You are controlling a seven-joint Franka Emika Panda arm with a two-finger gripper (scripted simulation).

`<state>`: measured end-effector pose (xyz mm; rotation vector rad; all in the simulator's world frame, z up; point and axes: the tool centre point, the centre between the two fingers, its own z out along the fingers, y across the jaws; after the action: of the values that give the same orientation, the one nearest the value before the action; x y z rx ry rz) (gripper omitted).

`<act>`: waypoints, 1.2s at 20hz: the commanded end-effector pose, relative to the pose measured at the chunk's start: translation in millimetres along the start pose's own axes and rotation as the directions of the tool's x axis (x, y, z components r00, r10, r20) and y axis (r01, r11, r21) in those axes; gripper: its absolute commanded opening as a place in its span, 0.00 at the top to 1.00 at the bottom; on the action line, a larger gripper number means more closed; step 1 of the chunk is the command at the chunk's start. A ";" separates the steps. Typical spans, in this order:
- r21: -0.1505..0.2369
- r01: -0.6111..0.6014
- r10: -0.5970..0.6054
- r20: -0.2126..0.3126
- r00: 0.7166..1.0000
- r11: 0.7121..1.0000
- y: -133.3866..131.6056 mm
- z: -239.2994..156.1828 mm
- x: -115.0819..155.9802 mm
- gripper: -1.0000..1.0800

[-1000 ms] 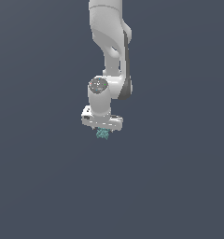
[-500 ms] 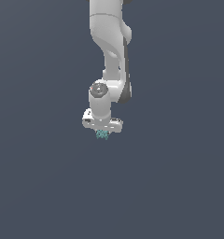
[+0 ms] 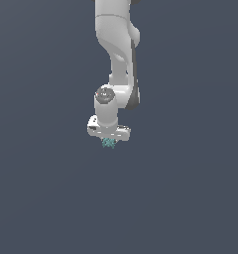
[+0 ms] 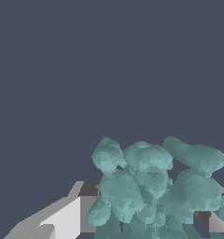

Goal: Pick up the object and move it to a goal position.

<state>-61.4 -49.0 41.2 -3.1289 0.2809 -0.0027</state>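
**Claw Clamped on the Object, Arm Reaching Down**

1. Arm. In the exterior view, the white Franka arm (image 3: 116,44) enters from the top edge of the frame and reaches downward. Its wrist joint, a rounded housing with a dark circular cap, sits directly above the claw body. A dark strip runs along the arm segment on the exterior view's right.

2. Claw. The claw (image 3: 109,141) points downward. Its wide white body lies roughly crosswise in the exterior view, tilted slightly down toward the exterior view's right. The fingers are short and mostly hidden in that view. In the wrist view, one white and grey finger (image 4: 62,217) shows on one side of the object, and part of a second finger shows at the opposite frame edge. The jaws stand closed onto the object, which sits between them.

3. Object. The object (image 3: 109,143) is a small teal-green lumpy thing. In the exterior view it projects just below the claw body and is far smaller than the claw. In the wrist view the object (image 4: 151,186) fills the space between the fingers. Its surface consists of many rounded lobes in lighter and darker teal.

4. Surroundings. The background is a uniform dark blue-grey in both views. No table edge or surface line can be made out, so whether the object touches anything beneath it cannot be told.
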 end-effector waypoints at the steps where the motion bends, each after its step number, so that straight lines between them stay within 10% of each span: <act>1: 0.000 0.000 0.000 0.000 1.000 1.000 0.5 -1.8 -0.3 1.00; 24: 0.001 -0.001 0.001 0.000 1.000 1.000 34.9 -154.6 -27.9 1.00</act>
<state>-91.4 -75.4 179.5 -3.1281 0.2817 -0.0021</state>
